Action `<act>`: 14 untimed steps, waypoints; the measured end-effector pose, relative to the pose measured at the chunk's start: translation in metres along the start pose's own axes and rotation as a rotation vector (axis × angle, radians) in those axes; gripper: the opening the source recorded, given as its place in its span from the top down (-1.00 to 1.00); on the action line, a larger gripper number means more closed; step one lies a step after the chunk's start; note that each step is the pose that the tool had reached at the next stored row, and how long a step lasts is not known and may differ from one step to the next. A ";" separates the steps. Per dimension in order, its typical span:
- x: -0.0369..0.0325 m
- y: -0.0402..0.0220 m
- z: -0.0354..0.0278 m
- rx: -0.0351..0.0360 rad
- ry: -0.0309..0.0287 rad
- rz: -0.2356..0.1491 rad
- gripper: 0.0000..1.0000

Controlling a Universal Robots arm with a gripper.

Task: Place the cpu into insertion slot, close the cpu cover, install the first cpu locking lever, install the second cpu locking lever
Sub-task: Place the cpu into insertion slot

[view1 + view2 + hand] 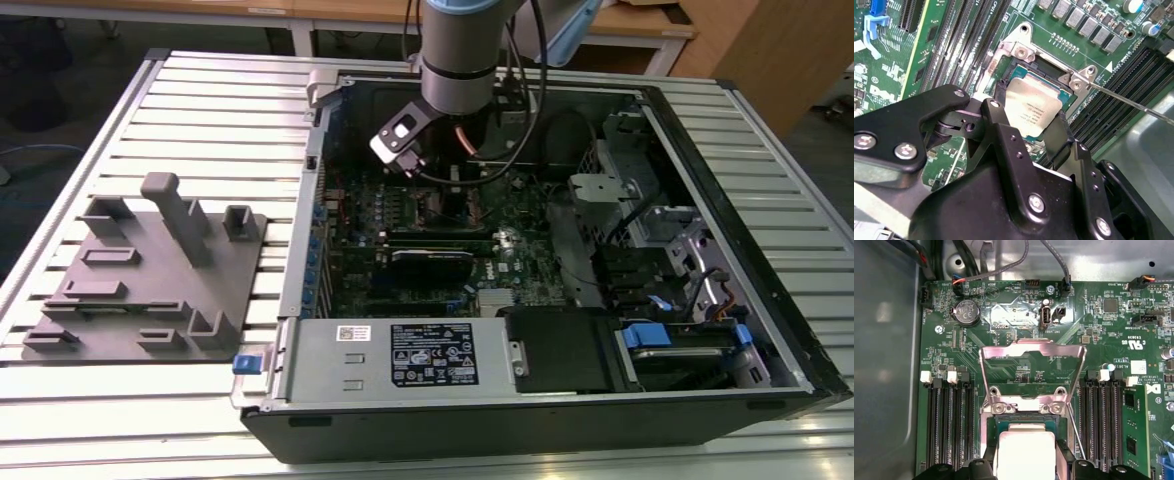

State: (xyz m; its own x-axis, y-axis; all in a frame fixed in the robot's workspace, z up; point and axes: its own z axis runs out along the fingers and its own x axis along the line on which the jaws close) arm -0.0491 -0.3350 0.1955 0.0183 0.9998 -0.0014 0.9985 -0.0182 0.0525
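Observation:
The cpu (1031, 107), a small silvery square chip, sits level over the open insertion slot (1004, 82) on the green motherboard (949, 45). My gripper (1029, 120) has its black fingers against two opposite edges of the chip and is shut on it. In the first wrist view the cpu (1026, 447) lies between the same fingers (988, 466) of the gripper (1026, 467). The cpu cover (1069, 350), a thin metal frame, stands swung up behind the slot. A thin wire locking lever (1134, 102) sticks out unlatched. In the exterior view the gripper (451, 180) is low over the board.
Black memory slots (949, 425) flank the socket on both sides. The open computer case (694, 180) holds cables (534, 120), a drive cage (674, 250) and a power supply (427, 355). A grey fixture (147, 270) lies on the slatted table (214, 100) at the exterior view's left.

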 end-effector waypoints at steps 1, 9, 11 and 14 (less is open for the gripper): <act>0.0000 0.0000 0.0000 0.0000 -0.0001 0.001 -0.08; 0.0000 -0.0001 0.0006 0.0000 0.0000 0.001 -0.08; 0.0007 -0.0001 0.0007 -0.0001 0.0000 0.001 -0.08; 0.0018 -0.0004 0.0006 0.0000 0.0000 0.001 -0.08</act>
State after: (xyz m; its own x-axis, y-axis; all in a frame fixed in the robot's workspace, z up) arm -0.0495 -0.3332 0.1949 0.0194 0.9998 -0.0014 0.9984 -0.0193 0.0525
